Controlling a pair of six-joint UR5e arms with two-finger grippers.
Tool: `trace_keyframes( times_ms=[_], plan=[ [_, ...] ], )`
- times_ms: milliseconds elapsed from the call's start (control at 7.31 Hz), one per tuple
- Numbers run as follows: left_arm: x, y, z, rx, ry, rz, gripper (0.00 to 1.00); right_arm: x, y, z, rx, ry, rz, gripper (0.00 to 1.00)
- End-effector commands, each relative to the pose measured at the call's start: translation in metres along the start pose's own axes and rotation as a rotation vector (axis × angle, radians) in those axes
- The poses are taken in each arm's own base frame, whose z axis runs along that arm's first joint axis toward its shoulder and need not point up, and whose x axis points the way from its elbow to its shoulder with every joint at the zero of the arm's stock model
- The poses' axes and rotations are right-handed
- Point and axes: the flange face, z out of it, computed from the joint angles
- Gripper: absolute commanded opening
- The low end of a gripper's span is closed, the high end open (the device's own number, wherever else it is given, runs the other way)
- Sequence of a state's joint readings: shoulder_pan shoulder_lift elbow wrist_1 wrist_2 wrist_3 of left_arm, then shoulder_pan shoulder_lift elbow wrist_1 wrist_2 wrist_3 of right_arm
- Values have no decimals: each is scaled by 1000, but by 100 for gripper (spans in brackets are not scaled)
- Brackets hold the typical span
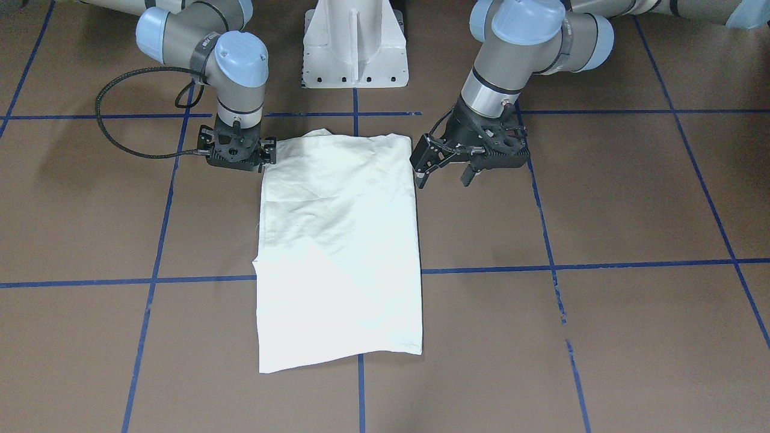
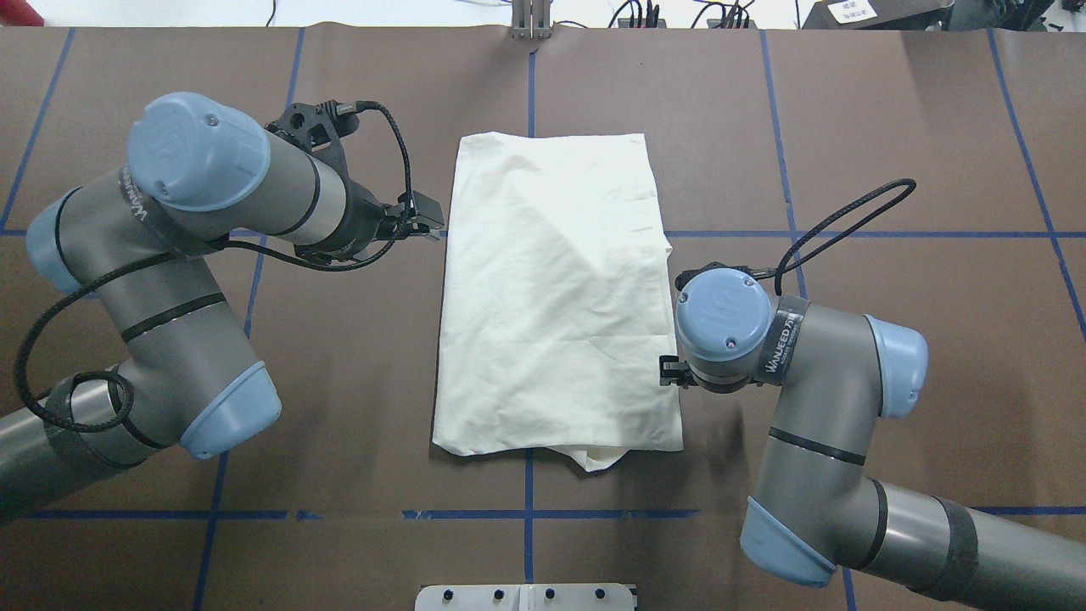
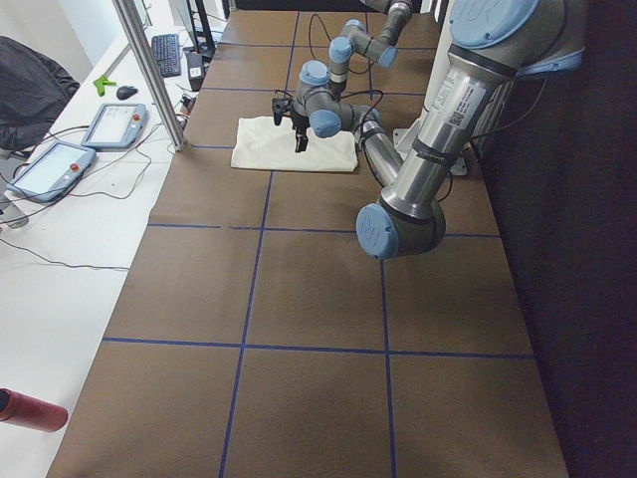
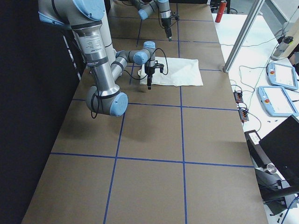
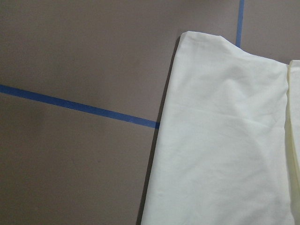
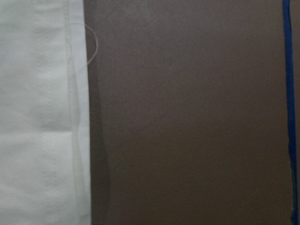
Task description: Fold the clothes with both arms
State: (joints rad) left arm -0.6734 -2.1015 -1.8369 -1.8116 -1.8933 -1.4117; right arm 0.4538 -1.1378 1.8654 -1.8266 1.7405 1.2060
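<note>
The clothes are one white shirt [image 1: 340,252], folded into a long rectangle with the plain side up, in the middle of the brown table [image 1: 601,198]. It also shows from overhead [image 2: 551,297]. My left gripper [image 1: 444,174] hangs open just off the shirt's long edge near the middle, holding nothing. My right gripper [image 1: 240,155] points down at the opposite long edge, beside the shirt's corner, and looks open and empty. The left wrist view shows a shirt [image 5: 225,140] corner, the right wrist view the shirt's [image 6: 37,117] stitched hem; no fingers show in either.
Blue tape lines [image 1: 601,264] grid the table. The white pedestal base [image 1: 355,48] stands behind the shirt. A side bench holds teach pendants [image 3: 50,164] and a metal post [image 3: 149,70]; a red bottle [image 3: 30,410] lies near its end.
</note>
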Motion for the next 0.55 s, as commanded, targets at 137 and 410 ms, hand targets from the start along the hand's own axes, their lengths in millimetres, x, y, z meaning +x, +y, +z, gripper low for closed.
trace_keyframes(
  times_ms=[137,410],
  plan=[
    [-8,23,17,-41,-16,-100,100,-19,-5,-72,62,-195,-30,100],
    [-17,97,50,-114,2,-291,100,-24,-1,-99,91,-325,-42,100]
  ],
)
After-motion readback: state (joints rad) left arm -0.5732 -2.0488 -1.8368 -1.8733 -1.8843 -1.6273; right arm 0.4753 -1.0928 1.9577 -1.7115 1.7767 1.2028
